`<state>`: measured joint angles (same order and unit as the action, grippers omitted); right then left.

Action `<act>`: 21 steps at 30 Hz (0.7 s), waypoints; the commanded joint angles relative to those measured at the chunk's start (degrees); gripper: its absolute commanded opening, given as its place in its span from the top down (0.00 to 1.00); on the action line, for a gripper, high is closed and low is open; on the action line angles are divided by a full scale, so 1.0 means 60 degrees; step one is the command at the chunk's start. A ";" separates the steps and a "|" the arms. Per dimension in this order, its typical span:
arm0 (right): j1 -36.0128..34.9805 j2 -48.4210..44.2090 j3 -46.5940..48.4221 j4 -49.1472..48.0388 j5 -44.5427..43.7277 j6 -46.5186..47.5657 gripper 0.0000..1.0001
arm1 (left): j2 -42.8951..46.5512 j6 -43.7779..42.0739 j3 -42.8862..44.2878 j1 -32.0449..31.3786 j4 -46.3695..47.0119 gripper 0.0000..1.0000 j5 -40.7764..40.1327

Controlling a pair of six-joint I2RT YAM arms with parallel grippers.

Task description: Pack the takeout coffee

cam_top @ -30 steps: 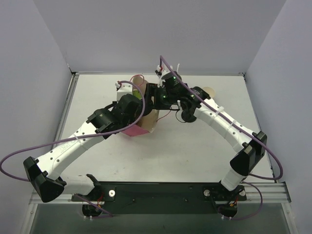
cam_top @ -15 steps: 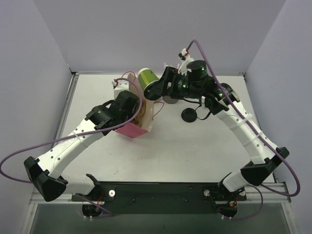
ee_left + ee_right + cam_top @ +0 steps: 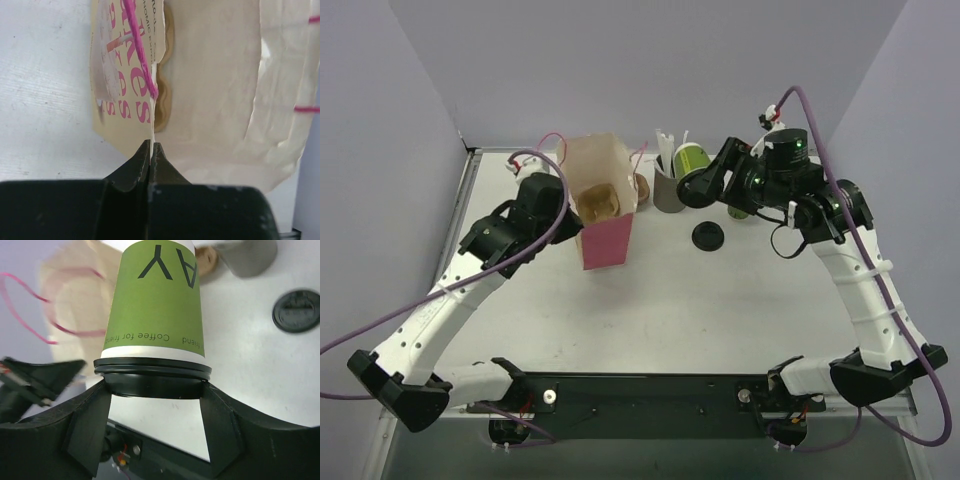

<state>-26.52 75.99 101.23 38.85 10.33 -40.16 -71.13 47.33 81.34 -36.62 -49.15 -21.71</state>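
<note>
The takeout coffee (image 3: 157,300), a green paper cup with a black lid on it, is tipped on its side in the air. My right gripper (image 3: 152,390) is shut on its lid rim. From above, the cup (image 3: 692,160) hangs right of the bag, left of the right gripper (image 3: 705,187). A pink and kraft paper bag (image 3: 603,205) stands open at the back left. My left gripper (image 3: 151,147) is shut on the thin edge of the bag (image 3: 215,75). In the top view the left gripper (image 3: 563,205) is at the bag's left side.
A grey cylinder (image 3: 669,190) with white straws stands just behind the held cup. A loose black round lid (image 3: 708,236) lies on the white table (image 3: 720,310); it also shows as the lid (image 3: 296,311) in the right wrist view. Walls enclose three sides.
The right arm has swung back to the right with the cup, away from above the bag. The left arm has risen a little, and the bag now stands upright and open.
</note>
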 commanded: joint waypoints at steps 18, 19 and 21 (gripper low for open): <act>-0.0179 0.3126 -0.2516 0.3779 0.1472 0.1464 0.76 | 0.0840 0.0022 -0.1488 0.0537 -0.0305 1.00 0.1524; -0.0179 0.3330 -0.2444 0.3779 0.1487 0.1464 0.76 | 0.0796 -0.0007 -0.1182 0.0552 -0.0407 1.00 0.1510; -0.0179 0.3551 -0.2341 0.3925 0.1501 0.1537 0.75 | 0.0723 -0.0124 -0.0887 0.0566 -0.0554 1.00 0.1583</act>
<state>-27.42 95.44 86.02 58.33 18.24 -32.49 -66.26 48.97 70.46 -33.54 -50.76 -13.02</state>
